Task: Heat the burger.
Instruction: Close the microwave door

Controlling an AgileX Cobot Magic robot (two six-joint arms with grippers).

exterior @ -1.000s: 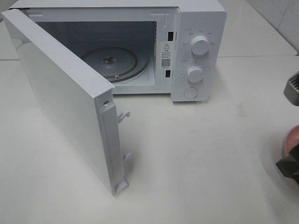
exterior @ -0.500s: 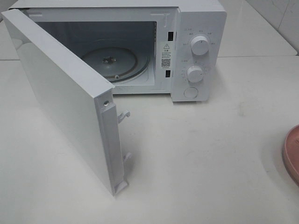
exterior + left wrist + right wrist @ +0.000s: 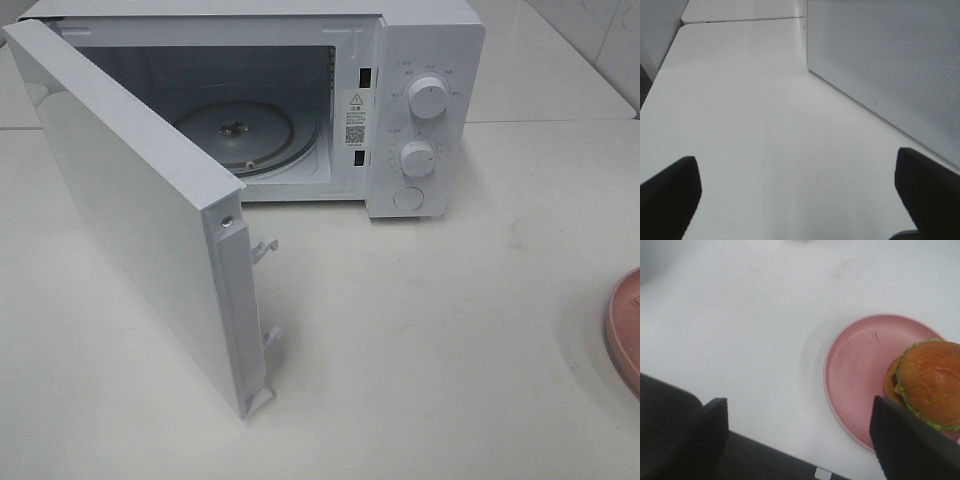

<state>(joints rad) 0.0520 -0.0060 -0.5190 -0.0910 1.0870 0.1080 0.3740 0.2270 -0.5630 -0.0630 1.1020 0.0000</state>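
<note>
Burger (image 3: 929,384) sits toward one side of the pink plate (image 3: 860,375) on the white surface (image 3: 740,315), with the right gripper (image 3: 797,432) above it, fingers (image 3: 900,440) spread wide and empty. To grasp well, centre both fingers across the bun and close gently, probably low on the layers, then carry it to the open microwave (image 3: 430,110) and its turntable (image 3: 240,135). Left gripper (image 3: 800,192), also wide open and empty, hangs beside the door (image 3: 890,65).

both end effectors hover above the desk with fingers spread wide, holding nothing: the left end effector (image 3: 797,192) and the right end effector (image 3: 800,432), neither touching anything.
</note>
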